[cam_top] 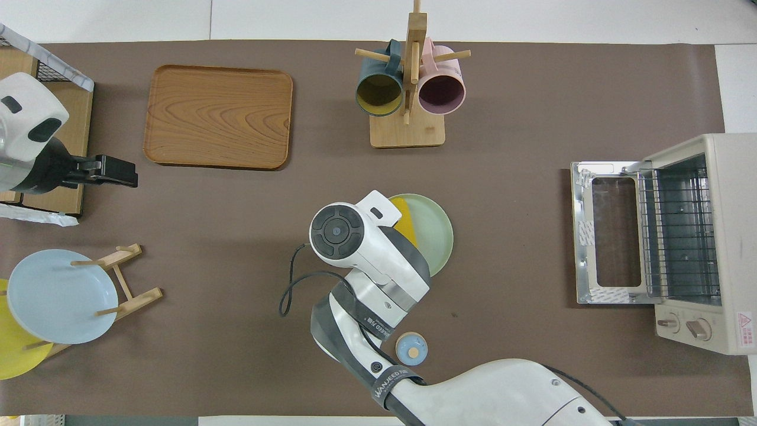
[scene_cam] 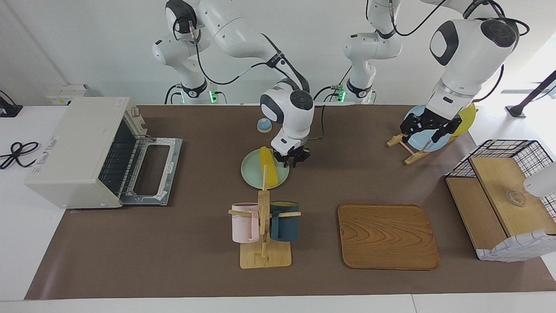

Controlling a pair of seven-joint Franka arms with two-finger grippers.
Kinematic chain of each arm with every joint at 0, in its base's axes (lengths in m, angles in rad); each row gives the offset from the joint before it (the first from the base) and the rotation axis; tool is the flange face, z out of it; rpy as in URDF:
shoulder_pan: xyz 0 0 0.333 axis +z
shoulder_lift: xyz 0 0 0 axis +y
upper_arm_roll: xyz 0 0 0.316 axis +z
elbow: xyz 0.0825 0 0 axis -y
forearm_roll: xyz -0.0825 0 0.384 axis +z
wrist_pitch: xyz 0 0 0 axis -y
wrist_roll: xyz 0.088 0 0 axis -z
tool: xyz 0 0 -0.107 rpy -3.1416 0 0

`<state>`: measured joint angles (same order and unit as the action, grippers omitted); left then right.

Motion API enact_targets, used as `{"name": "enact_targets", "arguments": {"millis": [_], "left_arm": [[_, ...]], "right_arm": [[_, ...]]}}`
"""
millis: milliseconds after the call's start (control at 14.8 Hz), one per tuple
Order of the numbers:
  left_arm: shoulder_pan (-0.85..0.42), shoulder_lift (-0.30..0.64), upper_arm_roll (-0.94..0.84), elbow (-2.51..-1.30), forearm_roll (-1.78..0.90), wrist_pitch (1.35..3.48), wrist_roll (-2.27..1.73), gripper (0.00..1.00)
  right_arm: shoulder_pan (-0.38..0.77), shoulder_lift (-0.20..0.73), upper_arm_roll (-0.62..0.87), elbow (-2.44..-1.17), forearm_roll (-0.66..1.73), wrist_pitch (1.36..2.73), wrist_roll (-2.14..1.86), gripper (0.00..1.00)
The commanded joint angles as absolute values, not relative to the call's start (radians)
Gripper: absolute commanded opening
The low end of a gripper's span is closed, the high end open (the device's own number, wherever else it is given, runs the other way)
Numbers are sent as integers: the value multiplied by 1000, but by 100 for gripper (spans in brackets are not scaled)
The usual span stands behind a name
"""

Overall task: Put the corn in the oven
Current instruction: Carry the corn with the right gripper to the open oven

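I count one bright yellow corn cob (scene_cam: 269,166). I count one boxy cream-white oven (scene_cam: 82,152). There are three round plates: one pale green plate (scene_cam: 251,170), one light blue plate (cam_top: 56,296) and one yellow plate (cam_top: 13,355). Two mugs hang on one wooden mug tree (scene_cam: 263,230): one pink mug (scene_cam: 244,222) and one dark blue mug (scene_cam: 284,221). I see one flat brown wooden tray (scene_cam: 386,237), one small wooden plate rack (cam_top: 127,278), one wire-and-wood basket shelf (scene_cam: 504,200) and one little blue round bell (scene_cam: 264,125). I have two grippers, my left gripper (scene_cam: 428,126) and my right gripper (scene_cam: 292,157).
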<state>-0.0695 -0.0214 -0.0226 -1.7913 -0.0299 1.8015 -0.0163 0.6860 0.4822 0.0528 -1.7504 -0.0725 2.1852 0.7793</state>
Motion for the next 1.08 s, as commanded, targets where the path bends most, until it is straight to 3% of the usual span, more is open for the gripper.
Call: {"name": "enact_targets", "arguments": {"millis": [0,68,270,676,1014], "left_arm": [[-66,-29,-26,-1805,-21,1813,-11,100],[-66,-29,-26,-1804,-21,1812,-11,100],[-66,-32,-26,-1804,-21,1777,-11,100],[-66,-37,-26,-1795,-18,1763,-11,100],[-64,-29,-26,-1660,-11,1574,-9,100]], "right_arm": [[675,437,60,-1813,-87,2204,762,9],[675,437,60,-1813,-89,2195,761,0],[675,433,60,-1803,-147,2152,755,0],[673,439,60,-1626,-299,1852,643,0],[499,277,54,-1790,-311,1853,439,0]]}}
